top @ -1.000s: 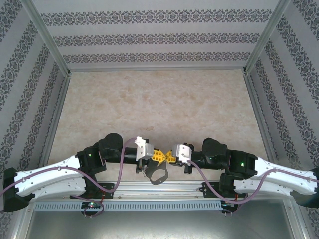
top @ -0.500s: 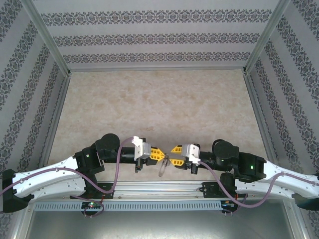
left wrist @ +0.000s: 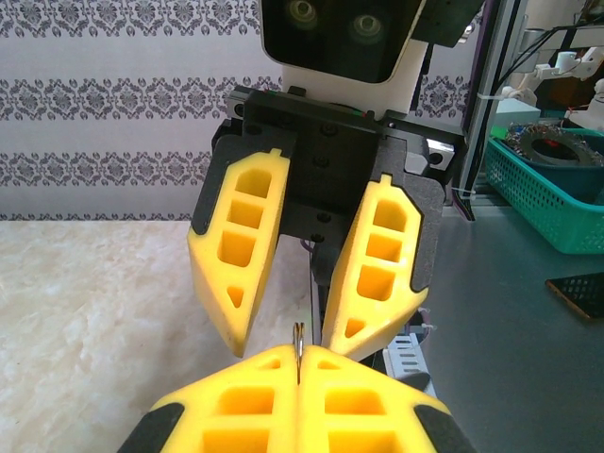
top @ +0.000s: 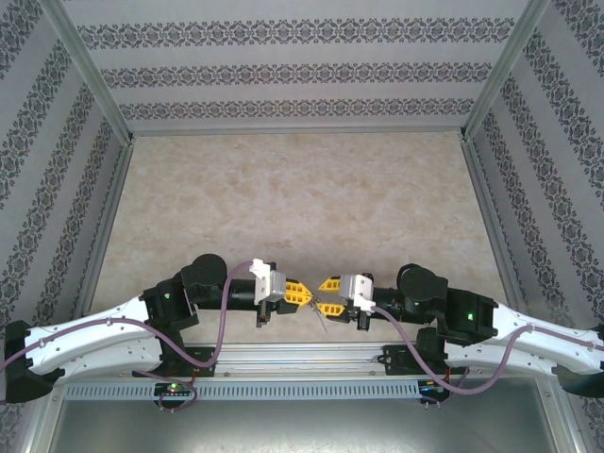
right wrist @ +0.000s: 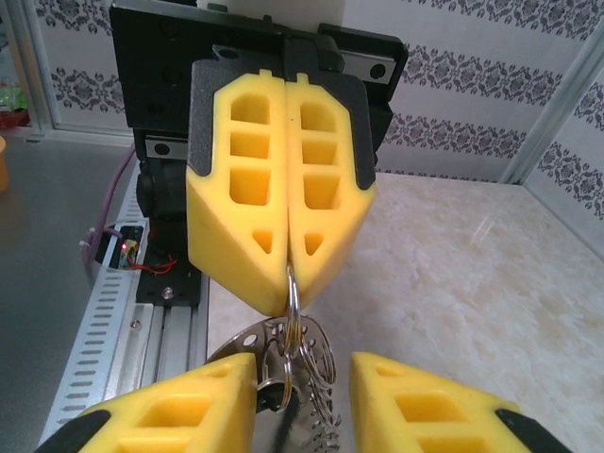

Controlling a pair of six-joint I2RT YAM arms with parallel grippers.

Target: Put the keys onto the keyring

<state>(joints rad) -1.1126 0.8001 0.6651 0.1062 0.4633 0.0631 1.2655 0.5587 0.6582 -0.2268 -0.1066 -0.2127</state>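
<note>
My left gripper (top: 300, 294) is shut on the thin metal keyring (right wrist: 292, 288), pinching its top edge (left wrist: 298, 344) between the yellow fingertips. Below that ring hangs a bunch of smaller rings, a holed metal plate (right wrist: 234, 345) and toothed keys (right wrist: 322, 430), high over the table's near edge (top: 325, 317). My right gripper (top: 327, 284) faces the left one tip to tip and stands open, its fingers (right wrist: 179, 411) either side of the hanging bunch (right wrist: 302, 368). The bunch sits close against its left finger; I cannot tell whether they touch.
The beige marble tabletop (top: 302, 198) stretches behind the grippers, walled by patterned panels. A metal rail and slotted cable duct (top: 283, 387) run just below the grippers. A teal basket (left wrist: 547, 184) stands off to the side.
My right gripper has opened and drawn back a little to the right. The hanging bunch, first seen broadside as a dark loop, now hangs edge-on from the left gripper.
</note>
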